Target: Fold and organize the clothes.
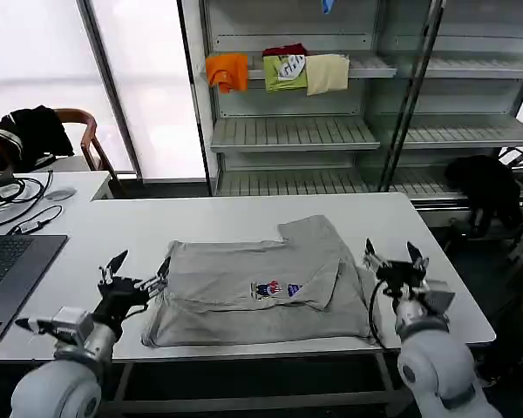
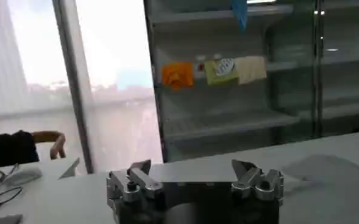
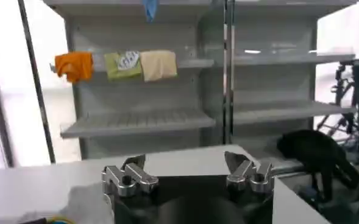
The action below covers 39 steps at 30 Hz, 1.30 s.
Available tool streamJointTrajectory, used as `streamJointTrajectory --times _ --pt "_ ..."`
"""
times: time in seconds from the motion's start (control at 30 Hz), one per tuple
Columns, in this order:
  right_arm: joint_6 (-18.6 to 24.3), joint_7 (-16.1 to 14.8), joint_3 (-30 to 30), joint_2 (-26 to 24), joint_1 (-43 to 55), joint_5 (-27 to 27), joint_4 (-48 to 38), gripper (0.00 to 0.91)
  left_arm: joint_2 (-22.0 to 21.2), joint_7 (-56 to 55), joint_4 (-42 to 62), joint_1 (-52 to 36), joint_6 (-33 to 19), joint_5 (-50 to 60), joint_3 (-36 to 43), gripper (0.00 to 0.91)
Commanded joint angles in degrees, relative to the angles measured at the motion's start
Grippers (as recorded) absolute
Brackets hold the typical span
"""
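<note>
A light grey T-shirt with a small multicoloured chest print lies partly folded on the white table, one sleeve sticking out toward the far side. My left gripper hovers open just off the shirt's left edge, holding nothing. On the shirt's right side my right gripper is open and empty too. The left wrist view shows the left gripper spread wide above the tabletop with a corner of grey cloth beyond. In the right wrist view the right gripper is likewise spread wide.
A laptop and cables sit at the table's left end. Behind the table a shelf unit holds orange, green and cream folded garments. Black garments lie on a chair and at right.
</note>
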Motion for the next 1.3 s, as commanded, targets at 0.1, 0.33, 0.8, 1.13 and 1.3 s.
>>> streamJointTrajectory --times 0.1,0.33,0.8,1.13,1.3 --pt "-0.9 -1.7 -6.5 0.2 23.8 3.2 -19.9 0.907 3.3 -0.8 21.8 -24.1 1.7 -9.4 10.0 0.907" --pt "-0.8 -7.1 -12.0 3.4 36.5 3.0 -41.0 0.907 -0.2 -0.3 36.1 -33.4 1.8 -8.7 15.0 0.907" --pt "-0.7 -11.8 -13.1 9.0 41.2 -2.8 -61.3 0.907 -5.3 1.9 51.7 -40.0 1.9 -3.2 19.4 0.907" --pt "0.1 -13.1 -13.0 10.9 39.8 -5.4 -64.3 0.907 -5.9 1.8 50.9 -37.0 1.9 -0.7 19.3 0.907" --pt "0.1 -13.4 -13.0 11.5 38.6 -5.5 -63.8 0.907 -6.1 1.6 50.9 -36.1 1.9 0.3 18.7 0.907"
